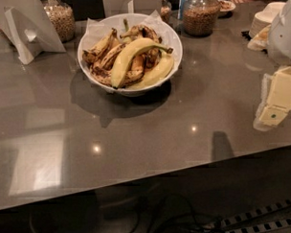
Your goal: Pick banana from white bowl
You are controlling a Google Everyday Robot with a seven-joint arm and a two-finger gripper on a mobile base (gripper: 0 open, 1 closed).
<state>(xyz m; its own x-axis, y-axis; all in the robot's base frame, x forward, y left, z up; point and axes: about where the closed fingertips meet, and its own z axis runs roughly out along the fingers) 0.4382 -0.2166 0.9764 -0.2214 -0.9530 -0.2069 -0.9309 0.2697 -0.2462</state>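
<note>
The white bowl (177,46) sits toward the back of the grey bench (136,138), a little left of the middle, with white paper (95,25) poking up round its rim. The banana (133,59) lies on top of the heap inside it, a long bright yellow curve running from the front left of the bowl up to its dark stem at the right rim. Just under it on the right rests a paler banana (157,72), and behind both are small brown-spotted bananas (104,49). The tool (274,102) hangs at the far right edge, low over the bench and well apart from the bowl, touching none of the fruit; its jaws are fully apart. A glass jar (199,16) stands behind the bowl on the right, a second jar (60,18) behind it on the left beside a white card stand (25,31). Cables (178,223) lie on the floor below.
</note>
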